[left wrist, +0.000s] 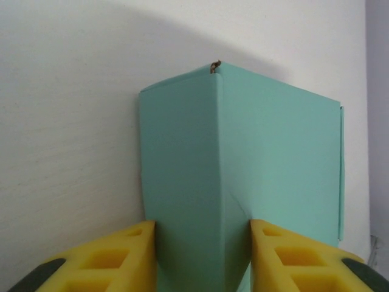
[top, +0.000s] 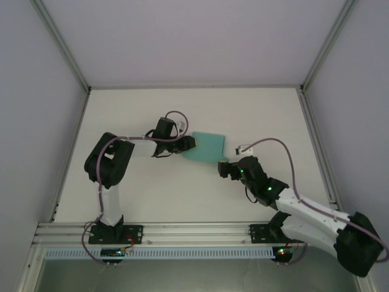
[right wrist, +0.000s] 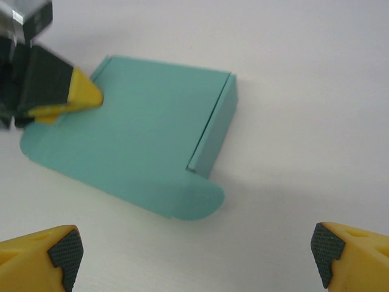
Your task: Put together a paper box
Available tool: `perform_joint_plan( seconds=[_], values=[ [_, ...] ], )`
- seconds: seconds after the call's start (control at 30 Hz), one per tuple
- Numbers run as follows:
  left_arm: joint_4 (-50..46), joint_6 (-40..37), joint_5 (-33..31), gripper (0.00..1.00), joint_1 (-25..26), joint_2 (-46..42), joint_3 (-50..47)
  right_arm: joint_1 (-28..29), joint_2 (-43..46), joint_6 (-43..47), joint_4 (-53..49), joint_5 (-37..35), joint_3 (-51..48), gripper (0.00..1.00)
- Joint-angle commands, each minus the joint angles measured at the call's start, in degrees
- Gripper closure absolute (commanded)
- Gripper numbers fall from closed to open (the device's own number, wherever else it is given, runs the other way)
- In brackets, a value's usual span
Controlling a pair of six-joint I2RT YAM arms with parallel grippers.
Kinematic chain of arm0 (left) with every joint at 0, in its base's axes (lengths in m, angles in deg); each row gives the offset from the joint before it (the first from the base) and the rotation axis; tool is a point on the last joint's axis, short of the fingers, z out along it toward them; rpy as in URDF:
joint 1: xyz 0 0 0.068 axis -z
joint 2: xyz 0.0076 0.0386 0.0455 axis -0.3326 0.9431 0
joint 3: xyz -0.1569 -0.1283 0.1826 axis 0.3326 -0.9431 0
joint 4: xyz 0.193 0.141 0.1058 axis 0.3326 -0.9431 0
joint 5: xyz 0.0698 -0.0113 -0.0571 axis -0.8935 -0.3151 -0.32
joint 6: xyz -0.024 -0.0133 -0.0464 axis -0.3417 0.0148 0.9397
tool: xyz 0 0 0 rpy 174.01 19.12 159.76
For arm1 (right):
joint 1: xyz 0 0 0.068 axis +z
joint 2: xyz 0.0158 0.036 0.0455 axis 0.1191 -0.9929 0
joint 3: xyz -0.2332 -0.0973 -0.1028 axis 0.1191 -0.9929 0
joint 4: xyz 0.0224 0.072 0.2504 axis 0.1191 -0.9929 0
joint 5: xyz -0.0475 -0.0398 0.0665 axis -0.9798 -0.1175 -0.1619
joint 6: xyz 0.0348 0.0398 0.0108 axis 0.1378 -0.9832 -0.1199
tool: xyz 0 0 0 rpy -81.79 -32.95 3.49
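The left gripper [top: 187, 145] is clamping the left edge of the teal paper box [top: 206, 147] between its yellow fingers [left wrist: 121, 258] — the box is lying mid-table [top: 152, 201] — while the right gripper [top: 223, 168] is hovering just beside it, spread wide and holding nothing.

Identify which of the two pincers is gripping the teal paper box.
The left pincer: it is shut on an edge of the paper box. The right pincer is open, apart from it.
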Motion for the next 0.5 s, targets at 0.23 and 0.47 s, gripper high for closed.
perform_joint_plan(
  seconds=[0.23, 0.47],
  values=[
    [11.41, 8.95, 5.90, 0.72, -2.69, -0.90, -11.58, -16.01, -7.57, -5.91, -10.71, 23.68, 12.83, 0.01],
    [19.86, 12.61, 8.88, 0.78, -5.19, 0.61, -16.43, -20.39, -24.57, -10.07, -7.11, 37.15, 21.23, 0.01]
  ],
)
